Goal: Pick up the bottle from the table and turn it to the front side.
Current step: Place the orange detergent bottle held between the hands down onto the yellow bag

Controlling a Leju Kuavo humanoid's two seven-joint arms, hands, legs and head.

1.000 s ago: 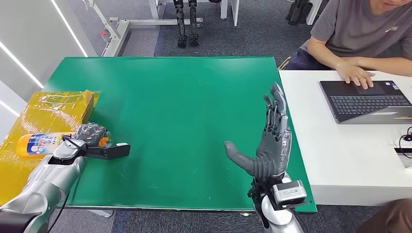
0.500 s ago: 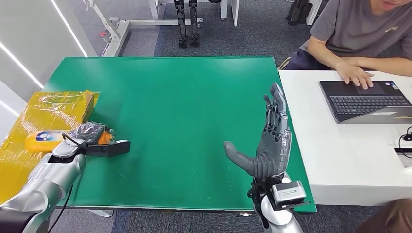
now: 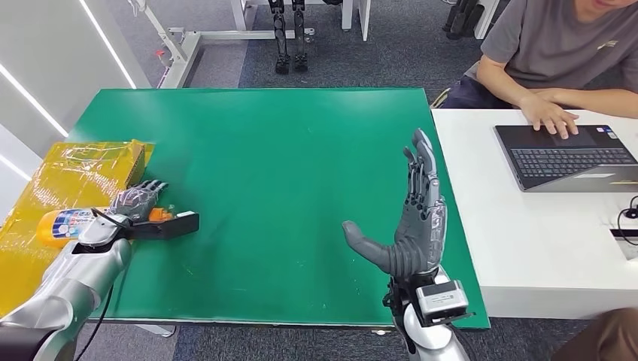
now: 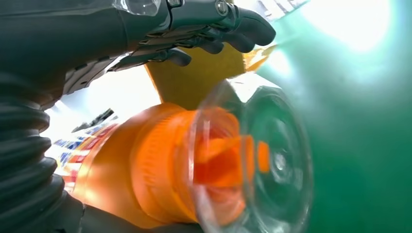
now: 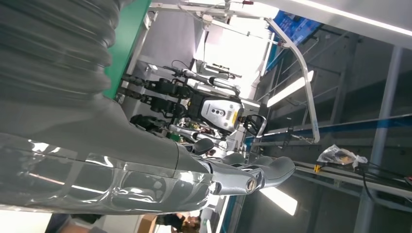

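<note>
The bottle (image 3: 66, 224) is orange-yellow with a blue, white and red printed label, an orange ribbed neck and a clear cap over an orange nozzle (image 4: 228, 162). It lies on its side at the left edge of the green desk (image 3: 286, 165), its body over the yellow plastic-wrapped box (image 3: 71, 177) and its cap end pointing right toward the desk. The left hand (image 3: 138, 203) is letting go of it near the neck, fingers (image 4: 214, 29) arched over the top (the thumb side is hard to trace behind the bottle).

Compared with a second ago, the bottle sits a little further right and has rolled about its length, so a different part of the label faces up; the left hand's fingers now look more spread over the neck. The right hand (image 3: 410, 218) has shifted slightly left; it stands upright at the near right of the desk, fingers straight and apart, holding nothing.

The bottle's base is in view at the left, over the yellow box. The label text is too small to read. A person (image 3: 564, 53) at the white desk (image 3: 542, 226) on the right, cut off by the frame, rests a hand on a laptop (image 3: 564, 154).
</note>
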